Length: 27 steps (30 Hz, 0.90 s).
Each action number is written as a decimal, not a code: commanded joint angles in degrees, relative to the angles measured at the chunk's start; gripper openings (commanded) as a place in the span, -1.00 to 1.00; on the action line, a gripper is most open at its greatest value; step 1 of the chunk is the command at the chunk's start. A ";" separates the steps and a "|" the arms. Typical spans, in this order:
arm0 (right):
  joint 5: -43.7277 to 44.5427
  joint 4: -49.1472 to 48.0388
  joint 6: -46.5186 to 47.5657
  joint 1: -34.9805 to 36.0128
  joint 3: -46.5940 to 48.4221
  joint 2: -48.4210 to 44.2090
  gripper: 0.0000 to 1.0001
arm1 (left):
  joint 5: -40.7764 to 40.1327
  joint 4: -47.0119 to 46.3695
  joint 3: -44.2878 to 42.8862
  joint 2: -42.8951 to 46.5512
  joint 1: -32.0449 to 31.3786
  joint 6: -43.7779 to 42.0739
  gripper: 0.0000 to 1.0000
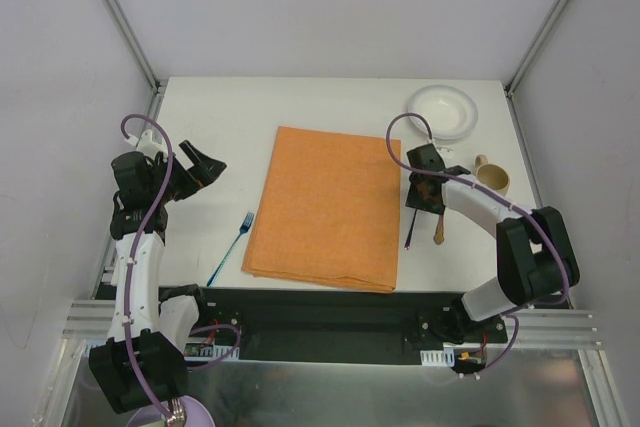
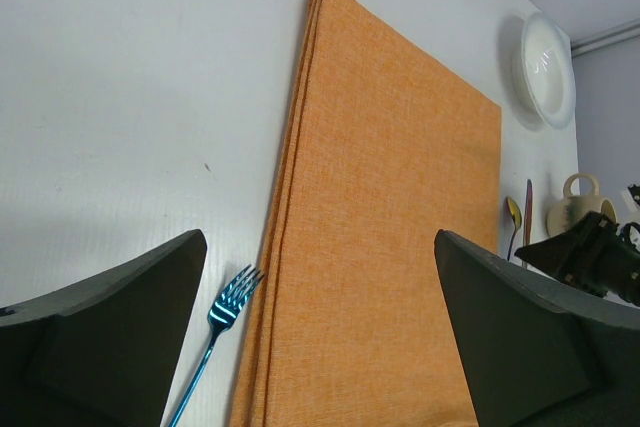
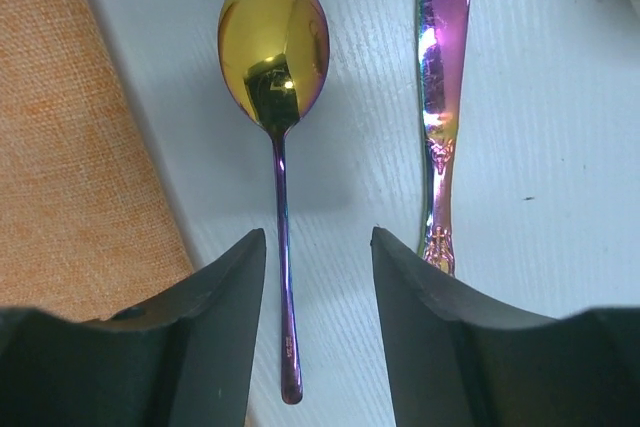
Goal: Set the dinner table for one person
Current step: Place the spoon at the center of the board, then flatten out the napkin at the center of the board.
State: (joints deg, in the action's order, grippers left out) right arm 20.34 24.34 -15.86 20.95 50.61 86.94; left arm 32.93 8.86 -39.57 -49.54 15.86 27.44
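The white dinner table (image 1: 210, 117) carries an orange placemat (image 1: 325, 207) in the middle. A blue fork (image 1: 232, 247) lies just left of the placemat. A spoon (image 1: 410, 232) with a gold bowl and purple handle and an iridescent knife (image 1: 438, 229) lie right of it. My right gripper (image 1: 422, 205) hovers over them, open. In the right wrist view, the spoon's handle (image 3: 283, 277) lies between its fingers (image 3: 225, 337), close to the left one, and the knife (image 3: 440, 97) is beside the right one. My left gripper (image 1: 212, 169) is open and empty, raised left of the placemat, above the fork (image 2: 225, 322).
A white plate (image 1: 442, 112) sits at the far right corner. A beige mug (image 1: 491, 177) stands right of the right gripper. Metal rails and white walls bound the table. The left wrist view also shows the placemat (image 2: 390, 207), plate (image 2: 547, 67) and mug (image 2: 572, 209).
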 commanded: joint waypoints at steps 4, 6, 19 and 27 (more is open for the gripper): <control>0.67 -0.43 2.22 1.72 1.24 -8.97 0.03 | 1.17 -1.74 0.28 0.15 0.40 -0.37 0.99; -0.73 -1.48 4.16 3.74 2.99 -9.68 0.05 | 1.09 -1.92 0.28 0.06 0.40 -0.20 0.99; -11.53 6.68 15.50 16.84 50.69 27.20 0.12 | 2.05 -2.80 0.28 1.29 -0.04 1.03 0.99; -16.20 8.09 15.51 17.81 70.33 47.79 0.13 | 3.46 -2.80 1.43 2.08 -0.21 1.74 0.99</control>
State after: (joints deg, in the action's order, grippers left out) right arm 7.11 28.86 -1.56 38.72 116.75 130.43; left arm 34.28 7.86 -39.11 -48.40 15.79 28.18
